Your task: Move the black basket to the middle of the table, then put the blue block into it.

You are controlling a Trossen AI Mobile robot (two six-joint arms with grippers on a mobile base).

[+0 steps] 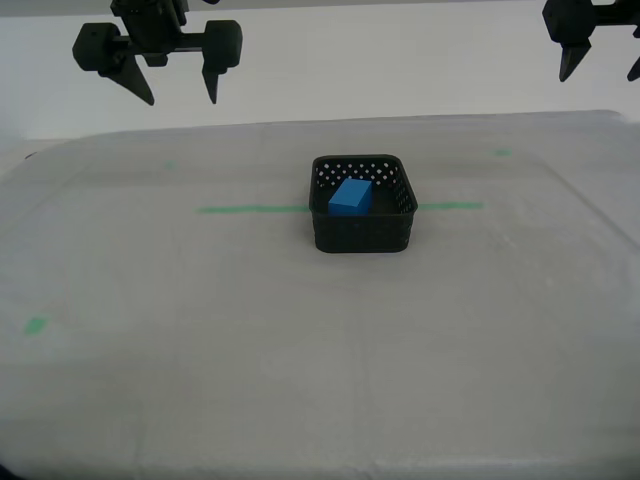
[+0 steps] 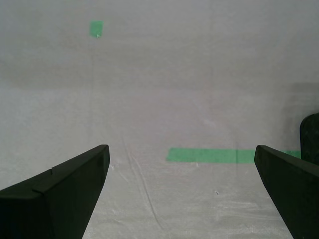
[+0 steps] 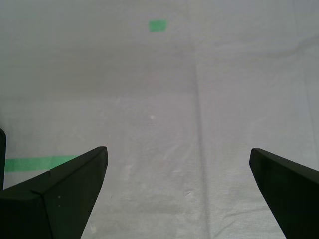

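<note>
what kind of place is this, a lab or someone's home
Probably a robot test bench, not a home: a cloth-covered table marked with a green tape line, holding only a black basket before a bare white wall.

Blue block [image 1: 350,196] btm hidden by black basket [image 1: 362,232] wall.

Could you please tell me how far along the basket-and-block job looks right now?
It looks finished. The black basket sits mid-table across the green tape line, and the blue block lies inside it. Nothing is in hand: my first gripper and my second gripper are both open, with only cloth between their fingers. Nothing visible seems left to do.
</note>
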